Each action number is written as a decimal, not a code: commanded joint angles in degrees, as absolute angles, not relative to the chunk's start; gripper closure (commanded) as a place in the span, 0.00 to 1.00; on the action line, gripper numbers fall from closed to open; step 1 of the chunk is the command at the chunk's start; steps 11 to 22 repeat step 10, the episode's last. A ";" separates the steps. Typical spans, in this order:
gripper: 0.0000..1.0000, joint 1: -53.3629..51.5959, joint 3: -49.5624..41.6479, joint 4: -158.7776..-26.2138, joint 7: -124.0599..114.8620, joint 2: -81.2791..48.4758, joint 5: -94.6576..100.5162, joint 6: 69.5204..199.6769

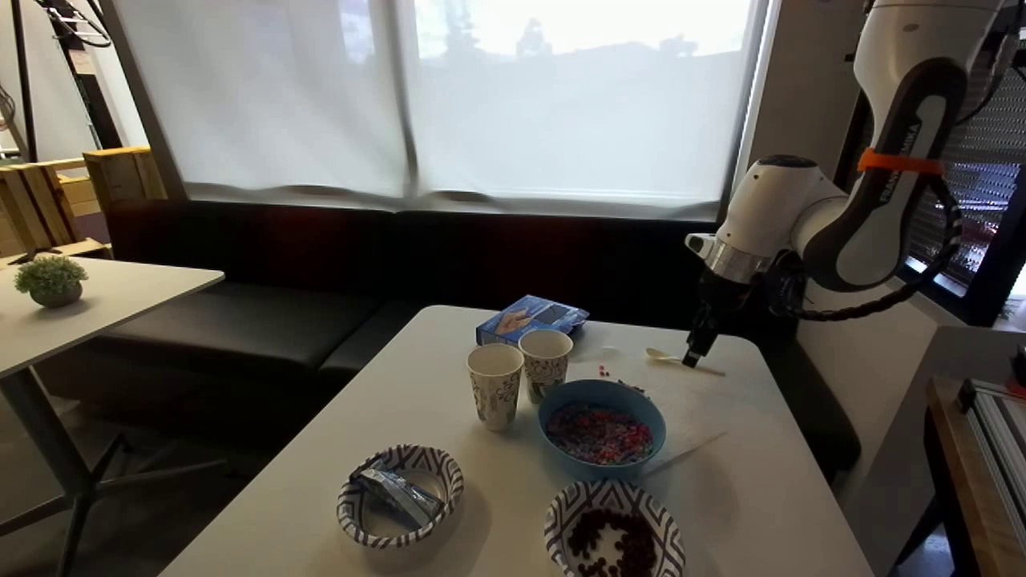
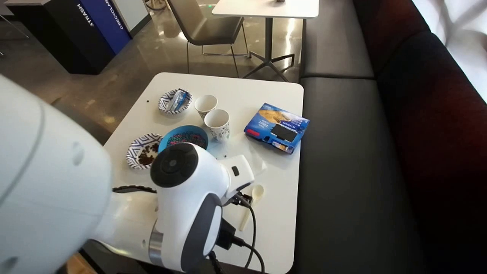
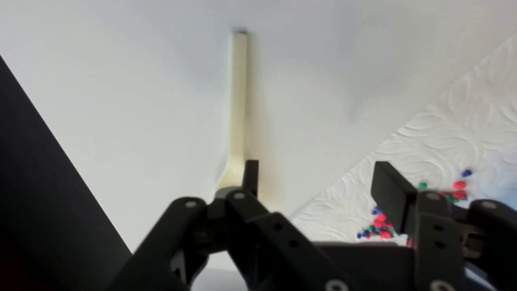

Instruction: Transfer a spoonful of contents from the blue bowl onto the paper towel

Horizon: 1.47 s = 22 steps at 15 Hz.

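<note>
Seeing the black tool (image 3: 315, 173), fingers apart, I judge gripping needs a sideways shift, as the slim cream-coloured spoon (image 3: 237, 111) lies lengthwise just outside one finger, the flat white paper towel (image 3: 452, 141) between it and the round blue bowl (image 1: 595, 393).

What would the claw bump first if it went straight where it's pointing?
Probably the white tabletop beside the spoon, though the claw might touch the spoon or paper towel; depth is unclear.
</note>
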<state>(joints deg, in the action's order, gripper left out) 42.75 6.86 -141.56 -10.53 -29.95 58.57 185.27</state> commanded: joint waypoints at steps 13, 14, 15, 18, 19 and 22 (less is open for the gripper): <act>0.00 50.74 23.98 -156.65 3.79 -15.47 34.59 170.19; 0.00 50.74 23.98 -156.65 3.79 -15.47 34.59 170.19; 0.00 50.74 23.98 -156.65 3.79 -15.47 34.59 170.19; 0.00 50.74 23.98 -156.65 3.79 -15.47 34.59 170.19; 0.00 50.74 23.98 -156.65 3.79 -15.47 34.59 170.19; 0.00 50.74 23.98 -156.65 3.79 -15.47 34.59 170.19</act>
